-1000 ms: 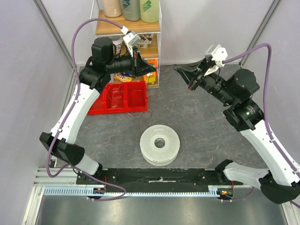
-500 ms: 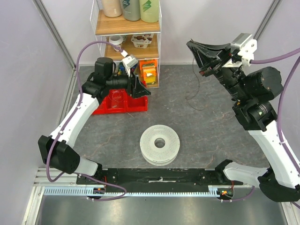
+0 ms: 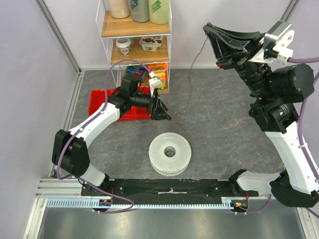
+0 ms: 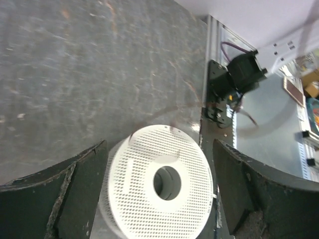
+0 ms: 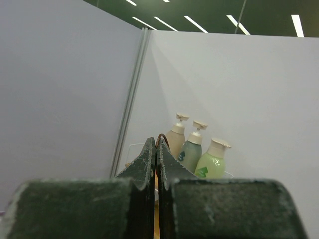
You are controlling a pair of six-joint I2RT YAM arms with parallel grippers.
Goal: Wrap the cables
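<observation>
While its jaws are pressing tightly together, the right gripper (image 5: 156, 143) is pinching the cables (image 5: 160, 135), whose fine brown loop is poking out just above the fingertips. In the top view the hair-thin thread is trailing down from that raised gripper. The right arm is reaching high, its camera facing the pump bottles (image 5: 193, 149) on the shelf (image 3: 135, 31). The left gripper (image 4: 159, 147) is hanging low with its fingers (image 4: 79, 189) standing wide apart, gripping nothing. It is looking down on the white perforated spool (image 4: 139, 199), which is lying flat on the table (image 3: 214, 124). A red bin (image 3: 97, 101) is sitting behind the left arm.
</observation>
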